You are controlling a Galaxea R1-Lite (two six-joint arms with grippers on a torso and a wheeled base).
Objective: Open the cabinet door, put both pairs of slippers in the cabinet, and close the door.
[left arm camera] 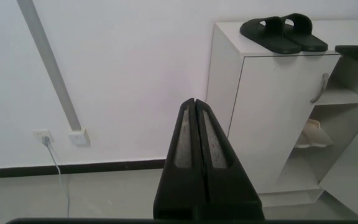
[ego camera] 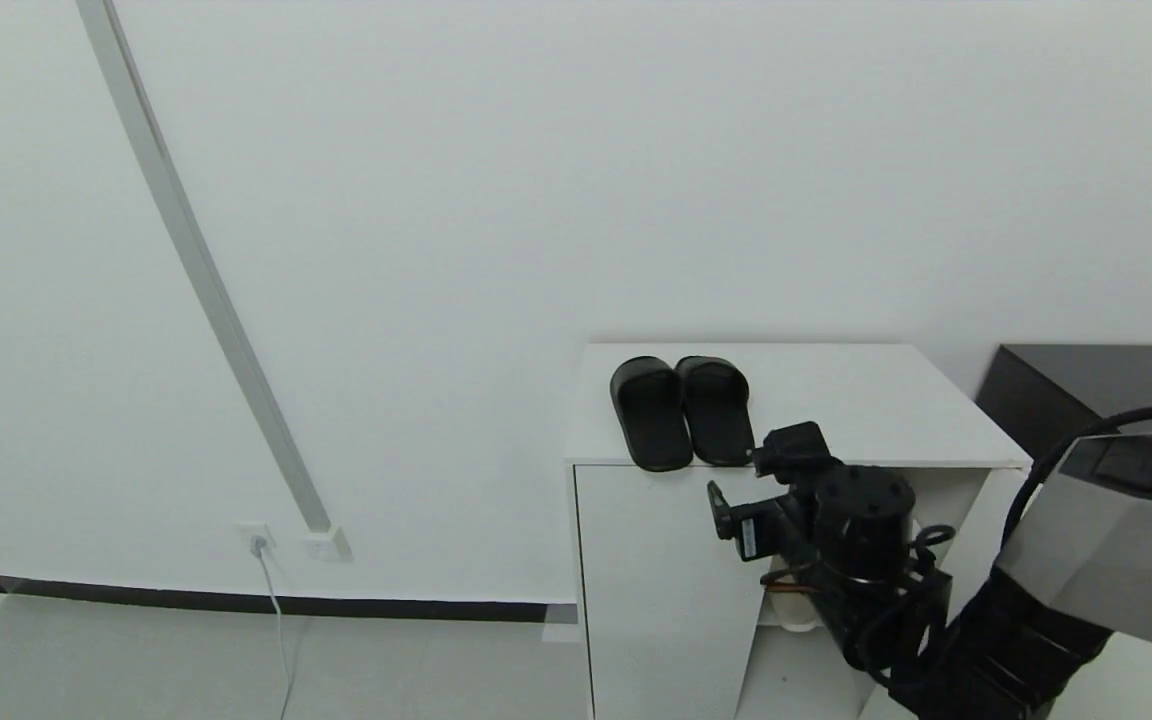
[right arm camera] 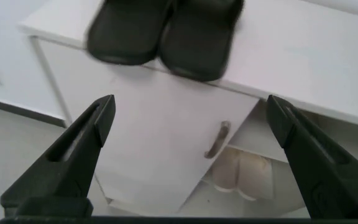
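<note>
A pair of black slippers (ego camera: 681, 410) lies at the front left of the white cabinet's top (ego camera: 866, 400). In front of the cabinet and just below the black slippers (right arm camera: 166, 25), my right gripper (right arm camera: 191, 124) is open and holds nothing. The cabinet's right half stands open, and a pair of beige slippers (right arm camera: 238, 171) rests on a shelf inside. A door with a handle (right arm camera: 216, 140) covers the left half. My left gripper (left arm camera: 194, 143) is shut and empty, well off to the left of the cabinet (left arm camera: 272, 124), at about the height of its top.
A white wall stands behind the cabinet, with a slanted cable duct (ego camera: 196, 270) and a socket with a plugged cord (ego camera: 258, 545) at the left. A dark piece of furniture (ego camera: 1086, 385) stands to the cabinet's right. Grey floor lies open on the left.
</note>
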